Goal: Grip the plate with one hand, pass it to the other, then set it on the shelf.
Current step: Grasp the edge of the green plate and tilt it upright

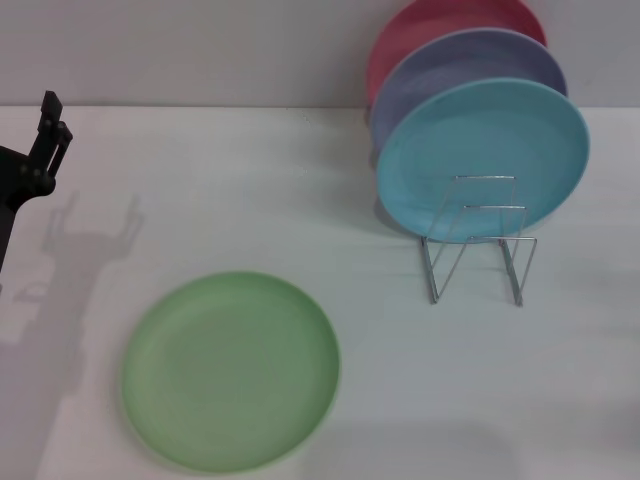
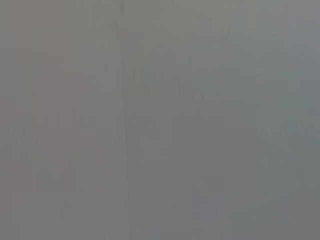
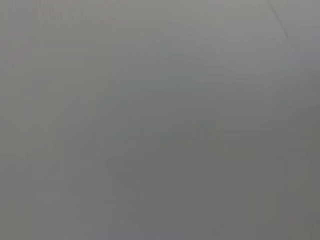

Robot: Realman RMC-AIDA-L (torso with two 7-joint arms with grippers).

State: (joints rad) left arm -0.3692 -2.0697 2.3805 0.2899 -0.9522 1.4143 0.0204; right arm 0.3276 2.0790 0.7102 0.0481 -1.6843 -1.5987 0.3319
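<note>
The pale green plate [image 1: 230, 372] lies flat on the white table, front left of centre. The shelf [image 1: 480, 252], a small silver wire rack, stands to its right and farther back. My left gripper [image 1: 48, 135] is raised at the far left edge of the head view, well behind and left of the plate, touching nothing. Its shadow falls on the table beside it. My right gripper is out of view. Both wrist views show only a plain grey surface.
Three plates stand upright at the back of the rack: a light blue plate [image 1: 483, 155] in front, a lavender plate [image 1: 470, 70] behind it, and a pink plate [image 1: 440, 25] last. The white table [image 1: 300, 200] meets a grey wall.
</note>
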